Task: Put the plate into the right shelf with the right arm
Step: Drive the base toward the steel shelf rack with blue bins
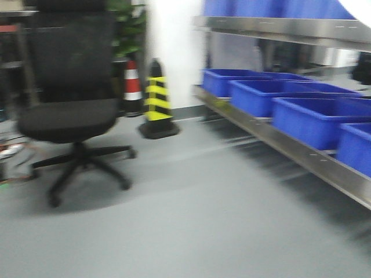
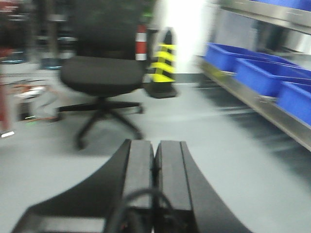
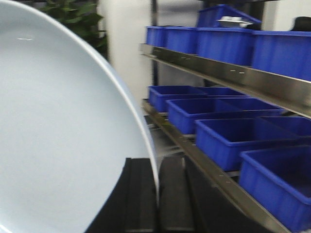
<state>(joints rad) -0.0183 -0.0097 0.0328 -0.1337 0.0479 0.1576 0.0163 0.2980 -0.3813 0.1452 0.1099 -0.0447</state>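
While right hand (image 3: pixel 156 194) pinches glossy white round plate (image 3: pixel 58 136), cropped, left hand (image 2: pixel 154 160) pressed together, shiny steel shelf (image 3: pixel 209 73), blue plastic bins (image 3: pixel 228 141), one holding something pale (image 3: pixel 234 21), blurred.

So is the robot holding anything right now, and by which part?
Yes. The right gripper pinches the glossy white round plate by its rim, between its two black fingers. The left gripper is shut with nothing in it.

A black office chair (image 1: pixel 69 110) stands on the smooth grey floor (image 1: pixel 191 220). Behind it, by the white wall (image 1: pixel 171 52), are a yellow-and-black cone (image 1: pixel 157 101), a red-and-white cone (image 1: pixel 133 81) and a leafy plant (image 1: pixel 130 26).
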